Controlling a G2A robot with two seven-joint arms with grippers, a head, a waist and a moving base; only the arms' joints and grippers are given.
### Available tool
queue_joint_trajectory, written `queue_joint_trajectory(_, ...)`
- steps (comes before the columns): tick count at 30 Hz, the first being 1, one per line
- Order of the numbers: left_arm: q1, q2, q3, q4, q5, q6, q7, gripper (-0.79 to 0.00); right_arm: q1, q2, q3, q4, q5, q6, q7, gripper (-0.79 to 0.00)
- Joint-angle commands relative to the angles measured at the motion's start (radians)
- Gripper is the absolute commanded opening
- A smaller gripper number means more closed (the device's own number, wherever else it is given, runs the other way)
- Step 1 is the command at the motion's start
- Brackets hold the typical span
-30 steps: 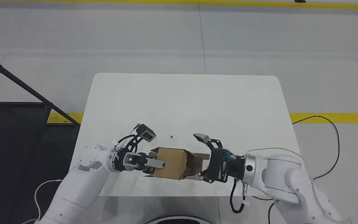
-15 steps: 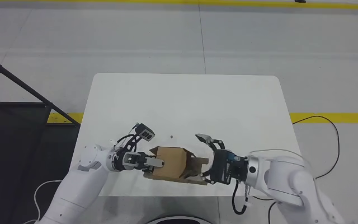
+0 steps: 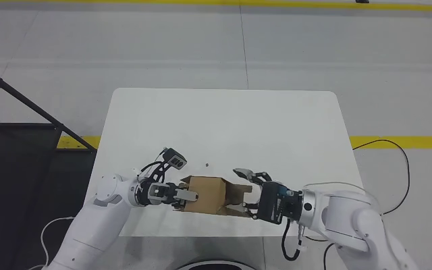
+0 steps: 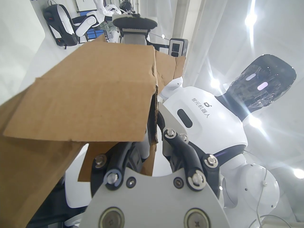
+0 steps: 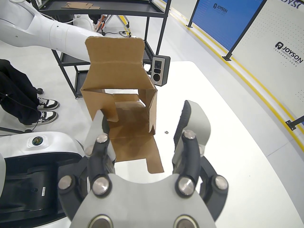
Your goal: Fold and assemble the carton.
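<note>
Two grippers meet at a brown carton (image 3: 206, 194) held on its side in the air above the front part of the white worktop (image 3: 270, 128). The left gripper (image 3: 183, 196) is clamped on one end. The right gripper (image 5: 142, 113) is spread wide at the open end, astride the lower flap (image 5: 140, 153). Nothing shows inside the carton. Flap-folding seems in hand; the next move likely calls for pressing that flap inward.
</note>
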Motion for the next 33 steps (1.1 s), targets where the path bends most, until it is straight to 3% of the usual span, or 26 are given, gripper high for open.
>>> queue_joint_trajectory(1,0.000,0.000,-0.001,0.000,0.000,0.000,0.002,-0.785,-0.002,0.000,0.000,-0.003,-0.002,-0.001,0.000,-0.428)
queue_joint_trajectory(23,-0.002,-0.004,-0.014,0.007,0.003,-0.010,0.023,-0.785,-0.035,0.005,0.030,-0.034,-0.010,-0.010,-0.014,-0.536)
queue_joint_trajectory(33,-0.001,-0.005,-0.017,0.009,0.008,-0.011,0.025,-0.785,-0.044,0.008,0.059,-0.024,0.030,-0.032,-0.041,-0.499)
